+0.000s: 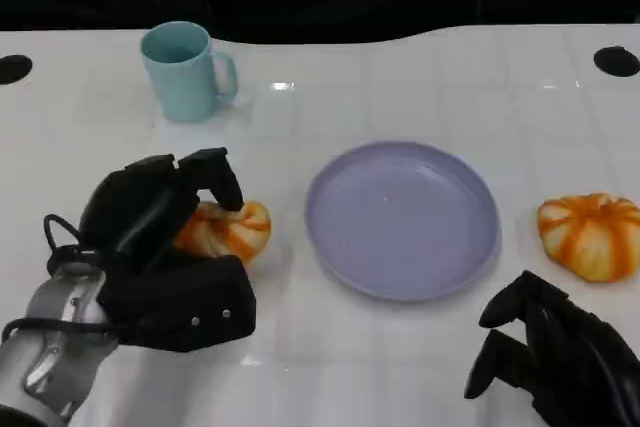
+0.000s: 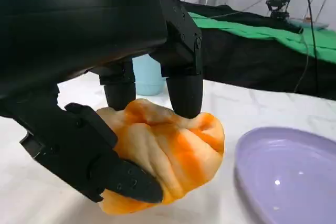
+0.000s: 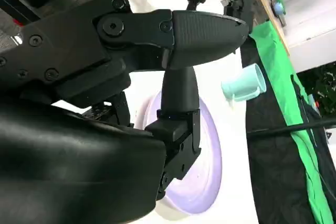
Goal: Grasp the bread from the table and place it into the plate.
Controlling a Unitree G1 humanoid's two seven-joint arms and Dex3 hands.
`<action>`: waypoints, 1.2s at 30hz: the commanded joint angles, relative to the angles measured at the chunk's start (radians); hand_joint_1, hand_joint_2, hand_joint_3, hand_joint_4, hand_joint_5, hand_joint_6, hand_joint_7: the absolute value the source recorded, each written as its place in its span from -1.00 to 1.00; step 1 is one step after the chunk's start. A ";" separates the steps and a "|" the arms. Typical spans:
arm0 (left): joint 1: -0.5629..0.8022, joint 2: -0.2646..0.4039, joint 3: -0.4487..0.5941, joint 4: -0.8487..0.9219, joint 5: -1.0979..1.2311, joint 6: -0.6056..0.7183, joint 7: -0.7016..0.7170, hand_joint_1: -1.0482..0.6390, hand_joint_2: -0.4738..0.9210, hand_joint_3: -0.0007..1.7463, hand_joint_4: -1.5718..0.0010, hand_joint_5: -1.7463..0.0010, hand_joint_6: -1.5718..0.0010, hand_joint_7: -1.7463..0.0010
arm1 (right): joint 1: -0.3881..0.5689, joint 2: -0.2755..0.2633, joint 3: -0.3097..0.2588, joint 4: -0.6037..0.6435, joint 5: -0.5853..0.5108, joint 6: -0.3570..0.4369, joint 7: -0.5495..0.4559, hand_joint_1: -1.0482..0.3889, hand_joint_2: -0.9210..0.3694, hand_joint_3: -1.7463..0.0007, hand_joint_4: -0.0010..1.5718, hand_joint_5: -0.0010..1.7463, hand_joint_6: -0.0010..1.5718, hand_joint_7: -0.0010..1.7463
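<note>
The left hand (image 1: 165, 247) had its fingers closed around the bread (image 1: 228, 229) at the near left of the bench (image 1: 400, 77). The plate (image 1: 402, 219) lay just to its right. The right hand (image 1: 555, 352) hung empty, fingers loosely curled.

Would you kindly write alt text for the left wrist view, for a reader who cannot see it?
The robot's black left hand grips an orange-and-cream bread roll above a white table. A lavender plate lies empty just beside it, and a pale blue mug stands behind the fingers.
</note>
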 commanded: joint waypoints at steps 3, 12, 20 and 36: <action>-0.034 -0.011 0.022 -0.016 -0.037 -0.013 -0.024 0.02 0.31 0.47 -0.09 -1.00 0.13 -1.00 | -0.002 -0.009 -0.008 0.003 0.007 -0.002 0.012 -0.24 -1.00 0.40 -0.23 1.00 -0.50 0.98; -0.081 -0.048 0.022 0.042 -0.052 -0.077 -0.002 0.01 0.30 0.55 -0.16 -1.00 0.08 -1.00 | -0.003 -0.009 -0.007 0.001 0.008 0.010 0.010 -0.24 -1.00 0.40 -0.23 1.00 -0.50 0.98; -0.158 -0.096 -0.003 0.104 -0.020 -0.113 0.042 0.06 0.22 0.52 -0.15 -1.00 0.08 -1.00 | -0.005 -0.006 -0.008 0.007 0.011 0.010 0.013 -0.25 -1.00 0.42 -0.21 1.00 -0.47 0.99; -0.280 -0.167 -0.055 0.221 0.013 -0.175 0.061 0.09 0.19 0.55 -0.15 -1.00 0.10 -1.00 | 0.005 -0.003 -0.002 -0.004 0.016 0.020 0.007 -0.27 -1.00 0.43 -0.22 1.00 -0.48 0.97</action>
